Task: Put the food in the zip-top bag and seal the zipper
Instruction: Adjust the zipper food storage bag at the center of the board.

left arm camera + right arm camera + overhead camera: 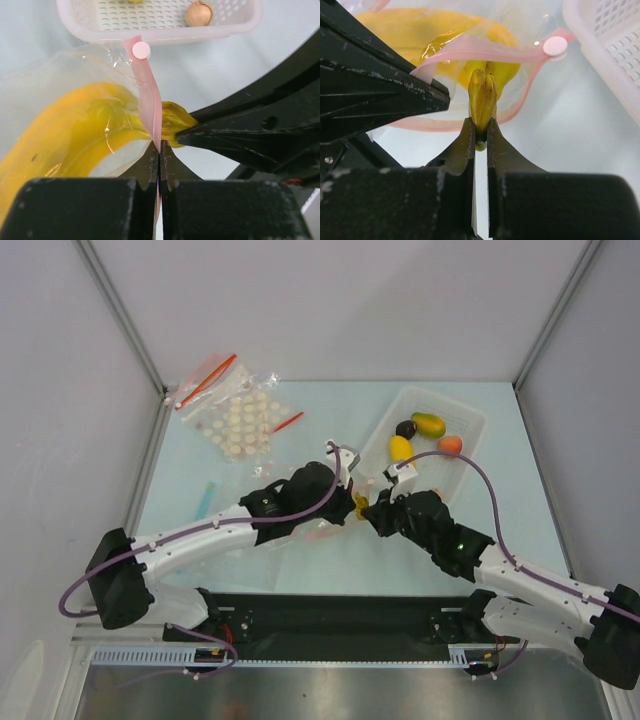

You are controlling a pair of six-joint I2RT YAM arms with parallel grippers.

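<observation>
The yellow banana bunch [75,135] lies mostly inside the clear zip-top bag [60,70], with its stem end poking out of the mouth. My right gripper [480,125] is shut on that stem [482,97]. My left gripper [159,146] is shut on the pink zipper [150,95], holding one lip of the open mouth [485,50]. From above, the two grippers [342,506] [372,510] meet over the banana [360,505], and the arms hide most of the bag. The mango [428,424], peach [450,444], dark purple piece [405,428] and a yellow fruit [400,447] lie in the basket.
The white perforated basket [470,420] stands just behind and to the right of the grippers, close to the bag [150,30] [610,60]; a beige piece [199,14] sits in it. A bag of cream discs [240,420] lies back left. A pale blue strip [205,498] lies left.
</observation>
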